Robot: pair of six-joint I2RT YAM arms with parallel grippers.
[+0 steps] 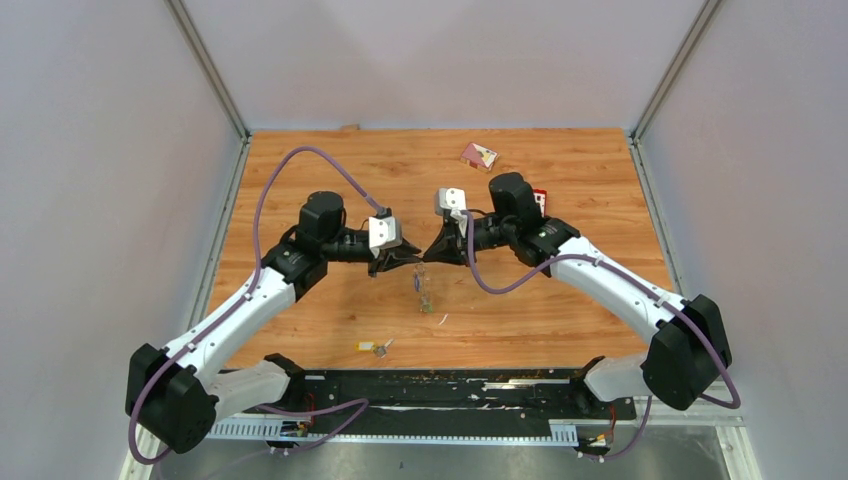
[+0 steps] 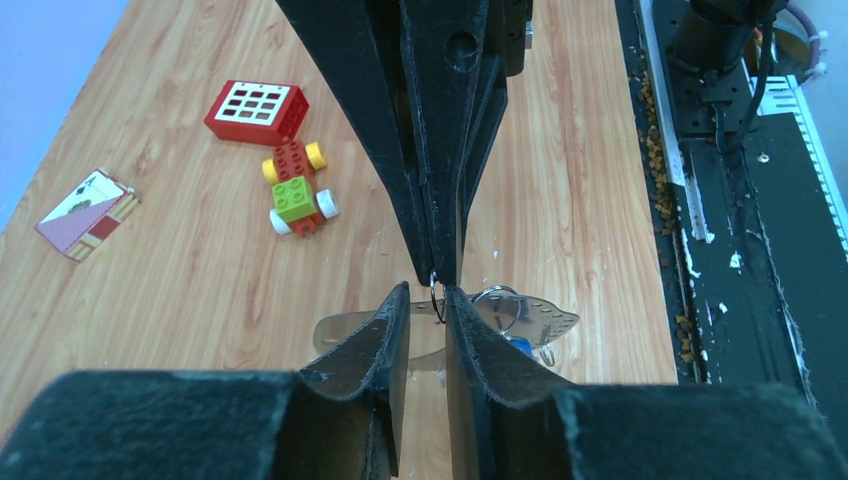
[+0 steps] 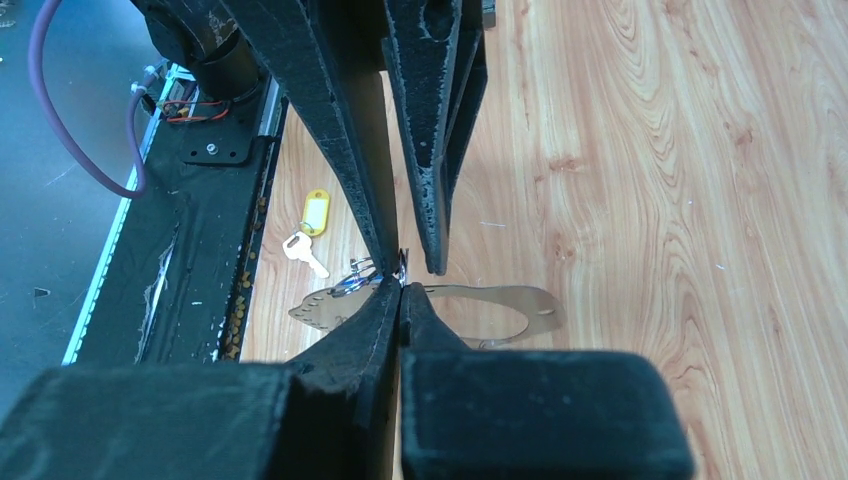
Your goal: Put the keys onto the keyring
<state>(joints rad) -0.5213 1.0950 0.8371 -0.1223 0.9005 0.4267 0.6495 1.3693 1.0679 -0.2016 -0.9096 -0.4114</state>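
Observation:
My two grippers meet tip to tip over the middle of the table. My right gripper (image 3: 400,288) (image 1: 432,255) is shut on a thin wire ring (image 2: 437,298) joined to the flat grey keyring (image 3: 505,305) (image 2: 545,318), which sits just below the tips (image 1: 423,290). The keyring hangs clear of the wood. My left gripper (image 2: 428,295) (image 1: 405,257) is slightly open, its fingertips on either side of that wire ring. A blue tag (image 2: 518,346) hangs at the keyring. The yellow-tagged key (image 3: 312,212) (image 1: 372,347) lies on the table near the front rail. The red-orange key is not in view.
A green-yellow-red toy car (image 2: 295,190), a red block with a white grid (image 2: 257,110) and a small printed box lie toward the far right of the table. A black rail (image 1: 450,385) runs along the near edge.

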